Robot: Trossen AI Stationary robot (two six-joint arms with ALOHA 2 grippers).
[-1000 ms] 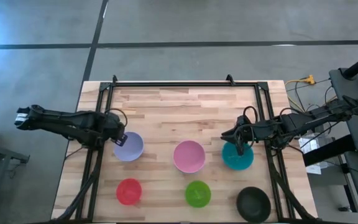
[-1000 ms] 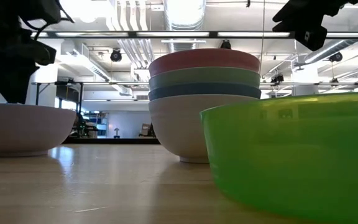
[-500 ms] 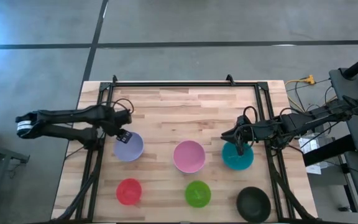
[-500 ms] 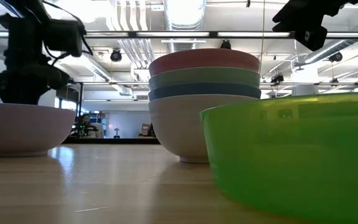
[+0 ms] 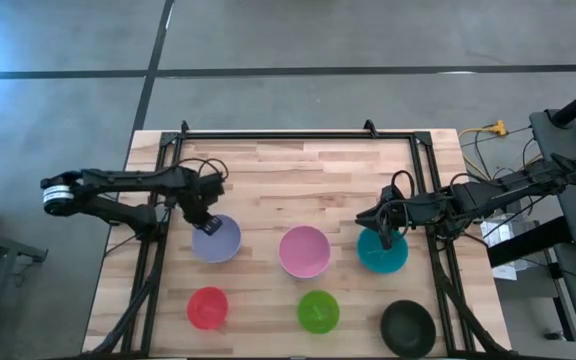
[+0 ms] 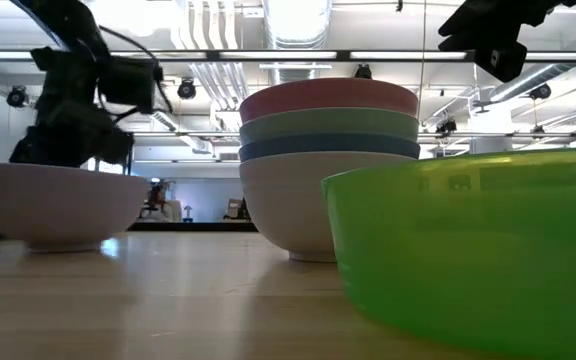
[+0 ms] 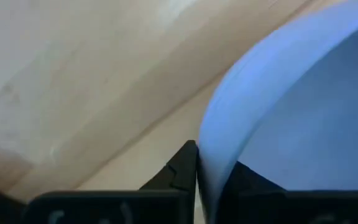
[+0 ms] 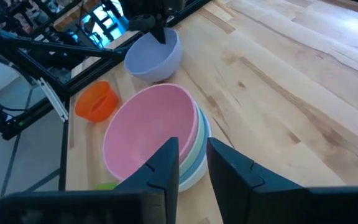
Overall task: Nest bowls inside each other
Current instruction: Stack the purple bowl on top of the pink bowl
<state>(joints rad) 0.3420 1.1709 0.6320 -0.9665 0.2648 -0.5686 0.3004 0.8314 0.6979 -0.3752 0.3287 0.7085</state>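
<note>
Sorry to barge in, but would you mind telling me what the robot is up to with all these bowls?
It is nesting bowls. The left gripper has its fingers closed over the rim of the lavender bowl. The right gripper hangs over the teal bowl, fingers slightly apart. A stack topped by the pink bowl sits mid-table; the red bowl, bright green bowl and black bowl wait loose.

- High view looks straight down on the whole desk (image 5: 268, 165).
- Low view sits at desk-top height, facing the room, very near the green bowl (image 6: 468, 250).
- Both wrist views share the lavender bowl (image 8: 154, 56).
</note>
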